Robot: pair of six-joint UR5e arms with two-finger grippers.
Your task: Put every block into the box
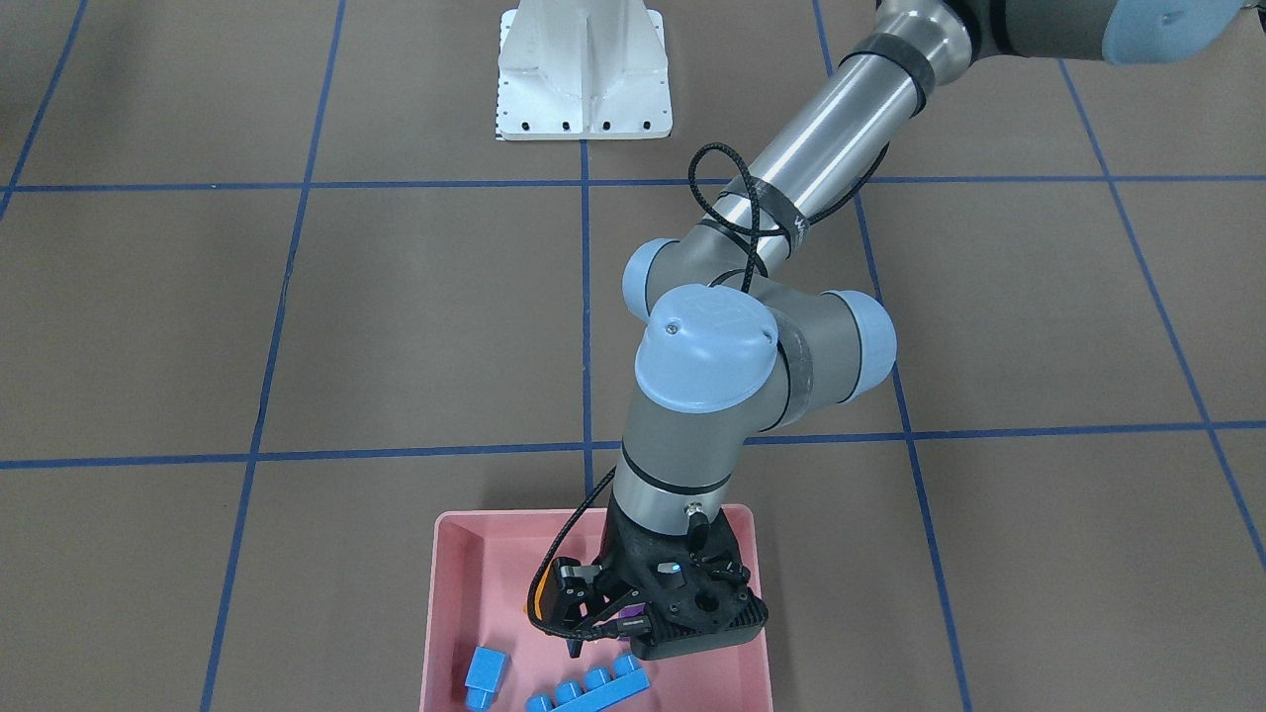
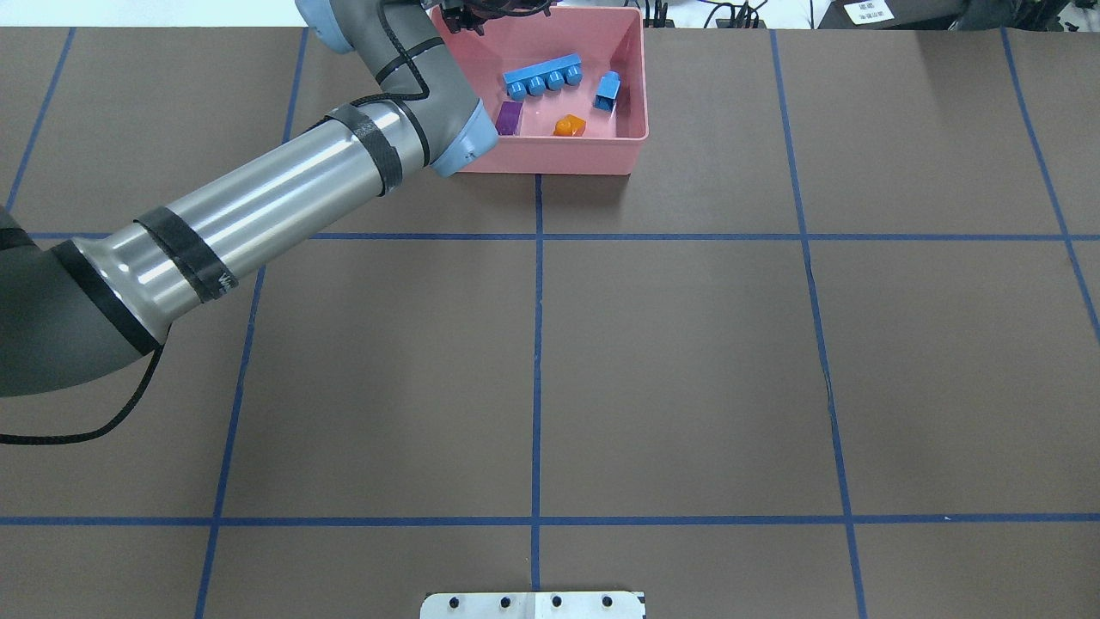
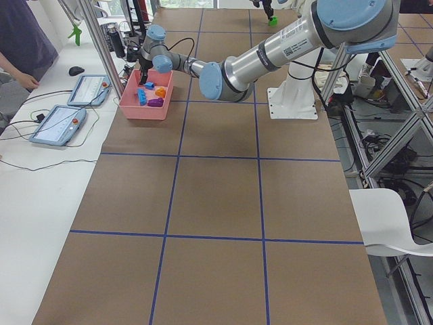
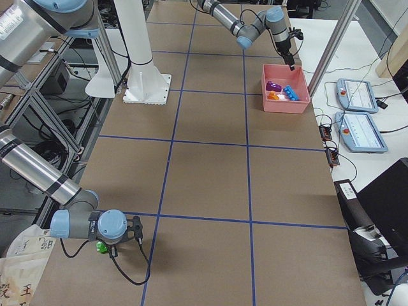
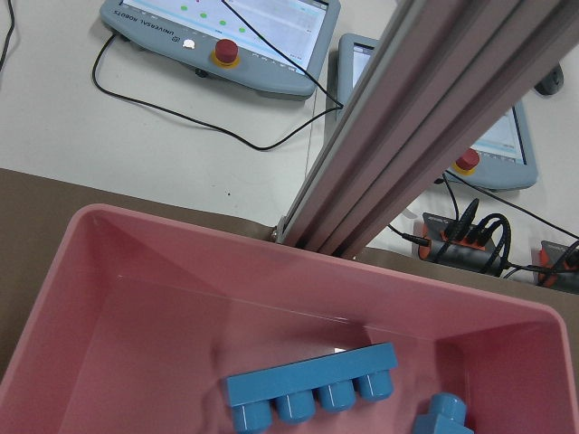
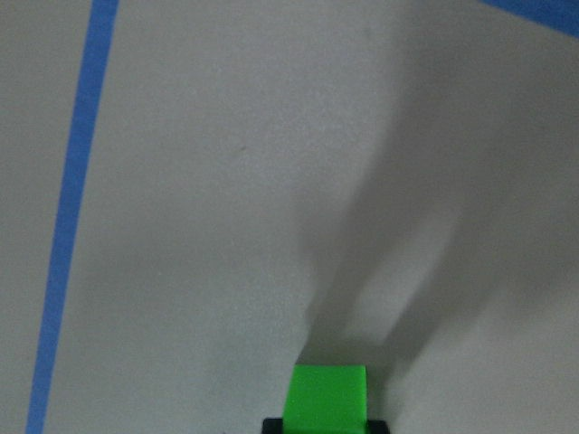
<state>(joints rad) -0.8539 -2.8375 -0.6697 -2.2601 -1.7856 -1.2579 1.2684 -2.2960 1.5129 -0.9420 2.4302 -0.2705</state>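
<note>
In shallow pink plastic tray [image 2: 567, 156]: long light blue 4-stud brick [image 2: 542, 77], small light blue brick [image 2: 608, 90], purple brick [image 2: 509, 119], orange brick [image 2: 568, 126]. Above, left gripper [image 1: 582, 641], spread impossible to tell. Right gripper [image 4: 104, 248] closing on green brick [image 6: 327, 393]. On grey pendant [image 5: 217, 36]: "UNIVERSAL ROBOTS".

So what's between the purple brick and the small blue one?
The orange brick, as the overhead view shows. It sits slightly toward the robot from the line joining the purple brick and the small blue brick.

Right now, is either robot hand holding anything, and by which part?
The right gripper is still only closing on the green block, at the end nearest its wrist camera. The left gripper, over the box, shows nothing held.
</note>
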